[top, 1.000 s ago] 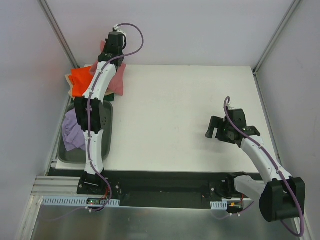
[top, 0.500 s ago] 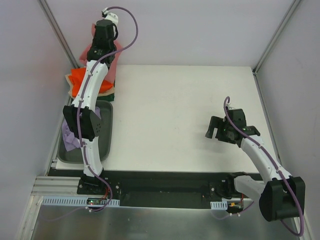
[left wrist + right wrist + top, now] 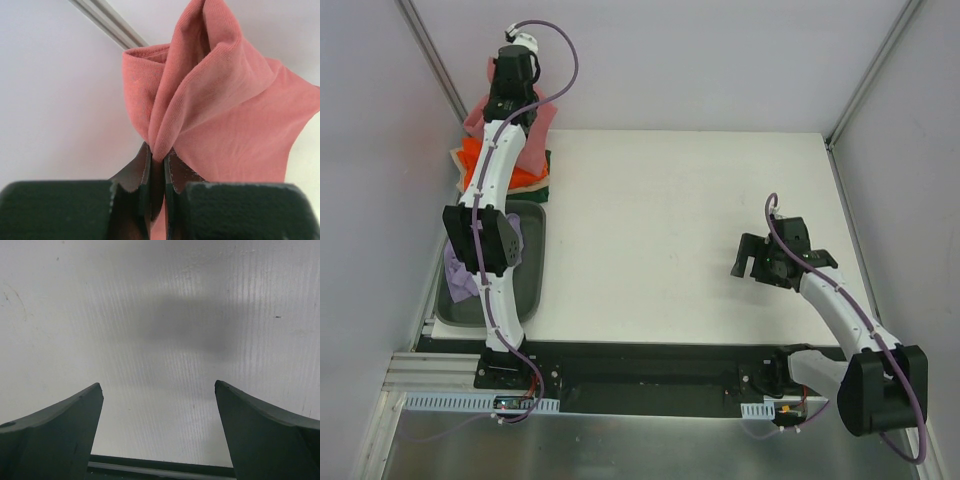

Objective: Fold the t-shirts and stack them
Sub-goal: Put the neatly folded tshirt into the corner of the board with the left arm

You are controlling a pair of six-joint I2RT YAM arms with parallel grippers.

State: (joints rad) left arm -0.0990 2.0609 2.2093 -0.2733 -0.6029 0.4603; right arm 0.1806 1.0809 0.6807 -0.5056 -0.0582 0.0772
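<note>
My left gripper [image 3: 157,155] is shut on a pinched fold of the dusty rose-red t-shirt [image 3: 220,115] and holds it up at the far left corner; the shirt hangs beside the arm in the top view [image 3: 535,135]. Below it lies the bright orange t-shirt [image 3: 472,160] on a dark green one [image 3: 542,183]. The lavender t-shirt [image 3: 460,275] lies in the grey bin [image 3: 528,262]. The beige shirt shows only an edge under the orange one. My right gripper [image 3: 159,400] is open and empty over bare table at the right [image 3: 752,258].
The grey bin stands at the table's left edge. White walls and metal frame posts [image 3: 435,60] close in the back and sides. The white table [image 3: 690,220] spreads between the two arms.
My left arm has lifted the rose-red shirt up and swung it further back and left, off the pile. The right arm has not moved.
</note>
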